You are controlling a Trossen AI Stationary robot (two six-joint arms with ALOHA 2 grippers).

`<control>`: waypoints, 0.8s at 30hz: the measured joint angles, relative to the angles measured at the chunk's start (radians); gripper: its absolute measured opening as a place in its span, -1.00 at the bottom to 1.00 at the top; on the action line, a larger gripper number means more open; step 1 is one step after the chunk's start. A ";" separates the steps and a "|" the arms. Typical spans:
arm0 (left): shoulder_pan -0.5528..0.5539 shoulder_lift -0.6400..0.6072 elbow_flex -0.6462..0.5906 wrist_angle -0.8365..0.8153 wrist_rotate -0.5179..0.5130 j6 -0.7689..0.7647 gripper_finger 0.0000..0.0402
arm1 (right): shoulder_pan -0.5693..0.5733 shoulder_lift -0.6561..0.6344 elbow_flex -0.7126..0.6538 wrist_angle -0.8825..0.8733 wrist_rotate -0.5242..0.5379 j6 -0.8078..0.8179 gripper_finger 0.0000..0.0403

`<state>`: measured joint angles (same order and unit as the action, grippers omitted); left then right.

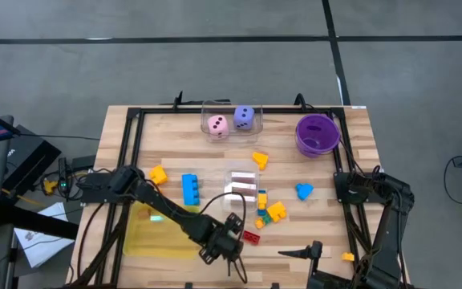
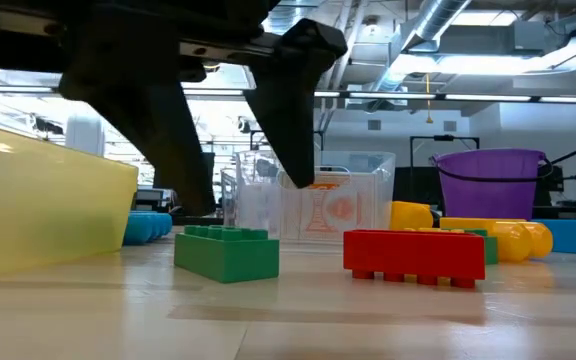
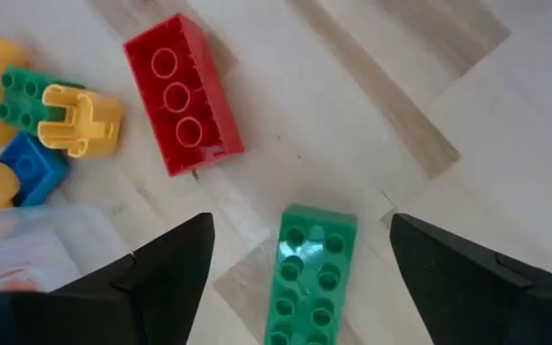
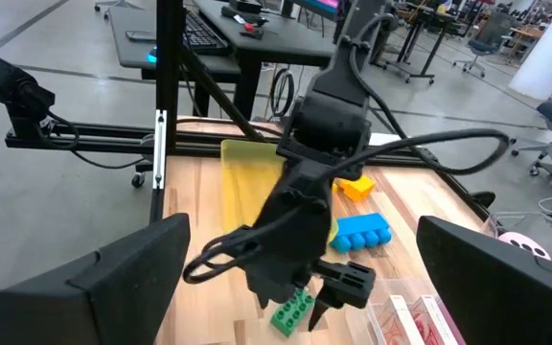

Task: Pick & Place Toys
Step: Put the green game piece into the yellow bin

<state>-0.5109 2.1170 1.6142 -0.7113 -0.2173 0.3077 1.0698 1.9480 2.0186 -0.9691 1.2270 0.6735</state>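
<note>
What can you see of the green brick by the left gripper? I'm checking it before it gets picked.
The green brick is a glossy plastic block with two rows of round studs on top. It lies flat, studs up, on the wooden table, touching no other toy; the red brick lies close beside it, apart. The left gripper hangs just above it, open, a finger on either side, not touching.

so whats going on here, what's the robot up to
The left pincer is down near the table's front edge, its jaws open on either side of a green brick that lies flat on the wood; nothing is gripped yet. A red brick lies just beside it, and a yellow tray sits close by. The right pincer waits open at the front right, holding nothing. Two dice sit in a clear box at the back.
</note>
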 joint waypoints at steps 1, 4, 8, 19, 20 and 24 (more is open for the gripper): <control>0.004 0.000 0.000 0.000 0.011 0.000 0.53 | 0.000 0.000 0.000 -0.001 0.000 0.000 0.99; 0.016 0.000 -0.016 0.015 0.071 0.000 0.50 | 0.000 0.000 0.000 -0.004 0.000 0.000 0.99; 0.018 0.000 -0.044 0.033 0.069 0.002 0.50 | 0.000 0.000 0.000 -0.004 0.000 0.000 0.99; 0.021 0.000 -0.101 0.075 0.056 0.002 0.50 | 0.000 0.000 0.000 -0.004 0.000 0.000 0.99; 0.023 0.000 -0.102 0.078 0.057 0.002 0.50 | 0.000 0.000 0.000 -0.005 0.000 0.000 0.99; 0.033 0.000 -0.103 0.075 0.088 0.002 0.50 | 0.000 0.000 0.000 -0.007 0.000 0.000 0.99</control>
<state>-0.4780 2.1174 1.5108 -0.6365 -0.1297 0.3097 1.0698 1.9480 2.0184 -0.9764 1.2266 0.6735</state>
